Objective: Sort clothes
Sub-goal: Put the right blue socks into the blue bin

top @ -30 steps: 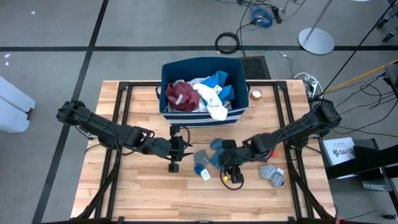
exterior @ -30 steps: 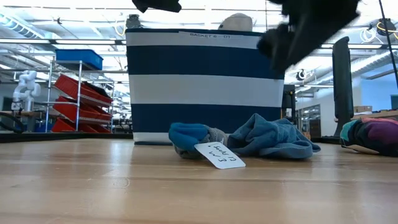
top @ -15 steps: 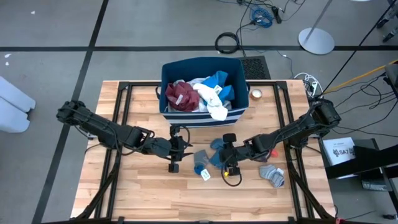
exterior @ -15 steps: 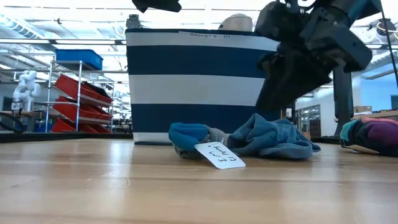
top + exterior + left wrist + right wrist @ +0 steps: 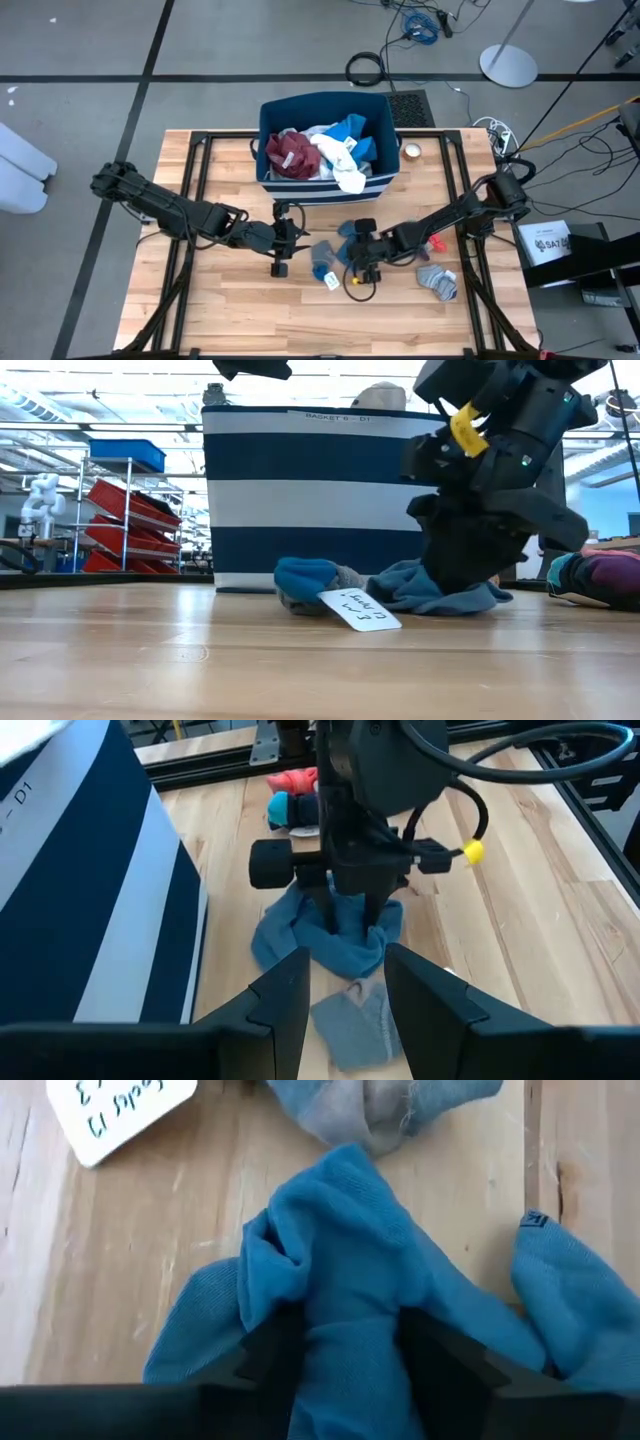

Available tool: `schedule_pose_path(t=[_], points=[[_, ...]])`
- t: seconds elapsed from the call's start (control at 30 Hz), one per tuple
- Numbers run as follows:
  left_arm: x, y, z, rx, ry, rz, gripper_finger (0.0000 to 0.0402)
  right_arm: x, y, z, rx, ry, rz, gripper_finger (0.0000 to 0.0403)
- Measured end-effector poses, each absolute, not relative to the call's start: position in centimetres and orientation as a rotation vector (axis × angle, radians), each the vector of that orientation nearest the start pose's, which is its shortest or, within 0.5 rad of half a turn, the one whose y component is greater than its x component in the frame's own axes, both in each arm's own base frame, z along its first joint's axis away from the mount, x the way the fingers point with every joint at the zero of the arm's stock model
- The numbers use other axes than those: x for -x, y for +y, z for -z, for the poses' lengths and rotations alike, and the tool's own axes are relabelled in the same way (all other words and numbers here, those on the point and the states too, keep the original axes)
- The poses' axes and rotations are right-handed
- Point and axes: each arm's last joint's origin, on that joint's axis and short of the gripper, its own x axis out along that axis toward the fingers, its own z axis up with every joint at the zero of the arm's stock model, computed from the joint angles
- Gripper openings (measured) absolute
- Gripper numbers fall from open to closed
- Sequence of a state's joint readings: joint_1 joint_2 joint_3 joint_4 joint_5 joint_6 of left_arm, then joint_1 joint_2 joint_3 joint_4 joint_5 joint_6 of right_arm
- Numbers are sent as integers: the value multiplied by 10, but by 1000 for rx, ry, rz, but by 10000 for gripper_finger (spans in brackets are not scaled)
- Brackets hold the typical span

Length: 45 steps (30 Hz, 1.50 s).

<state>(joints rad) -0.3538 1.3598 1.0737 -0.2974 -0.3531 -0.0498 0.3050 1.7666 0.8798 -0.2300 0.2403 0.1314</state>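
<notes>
Nearest the front edge of the wooden table [image 5: 230,300], a white paper tag [image 5: 359,609] with handwriting lies flat on the boards, just beside a rolled blue-and-grey sock [image 5: 310,582]. Right behind them the right gripper [image 5: 352,262] is pressed down onto a crumpled blue garment [image 5: 350,1280], its two dark fingers [image 5: 272,1348] set narrowly on either side of a raised fold of the cloth, which fills the gap between them. Seen from table height, that gripper [image 5: 462,560] stands nearly upright over the cloth, a yellow cable clip on its side. Off to the right, well apart, a small pile of grey socks [image 5: 438,281] lies on the boards, and a red piece [image 5: 437,244] shows beside the right arm.

To the left of the blue cloth, the left gripper [image 5: 283,243] hangs high above the table, its fingers [image 5: 285,1005] apart with nothing between them, pointing toward the right gripper [image 5: 350,905] and the garment.

Farther back, against the far side of the table, stands the navy bin [image 5: 278,185] with white stripes. Inside it lie a maroon garment [image 5: 291,152], white pieces [image 5: 340,160] and a bright blue one [image 5: 352,130], heaped to the rim. A small roll of tape [image 5: 411,151] sits just right of the bin.
</notes>
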Motion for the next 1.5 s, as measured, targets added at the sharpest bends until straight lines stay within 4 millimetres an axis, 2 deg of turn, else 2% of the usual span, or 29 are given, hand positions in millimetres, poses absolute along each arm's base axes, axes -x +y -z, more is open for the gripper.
schedule_pose_path(t=[0.17, 0.3, 0.43, 0.63, 0.77, 0.93, 1.03, 1.27, 1.5], points=[[-281, -93, -298, -155, 547, -13, 141, -303, 88, -117, 151, 1091, 42, 92], [-281, -93, -298, -156, 547, -12, 141, -301, 88, -125, 139, 1081, 26, 19], [-281, -93, -298, -156, 548, -12, 141, -293, 92, -144, 88, 1125, -8, 15], [-281, -93, -297, -158, 552, -12, 141, -283, 106, -205, 44, 1069, 71, 5], [-281, -93, -297, -158, 551, -12, 141, -277, 128, -243, 65, 923, 33, 5], [-281, -93, -297, -158, 551, -12, 141, -271, 152, -279, 189, 755, 5, 5], [-281, -93, -297, -157, 551, -12, 141, -273, 160, -308, 270, 642, 0, 5], [-281, -93, -297, -157, 551, -12, 141, -278, 158, -384, 435, 417, 89, 5], [-281, -93, -297, -157, 551, -12, 141, -280, 142, -444, 554, 255, 185, 5]])
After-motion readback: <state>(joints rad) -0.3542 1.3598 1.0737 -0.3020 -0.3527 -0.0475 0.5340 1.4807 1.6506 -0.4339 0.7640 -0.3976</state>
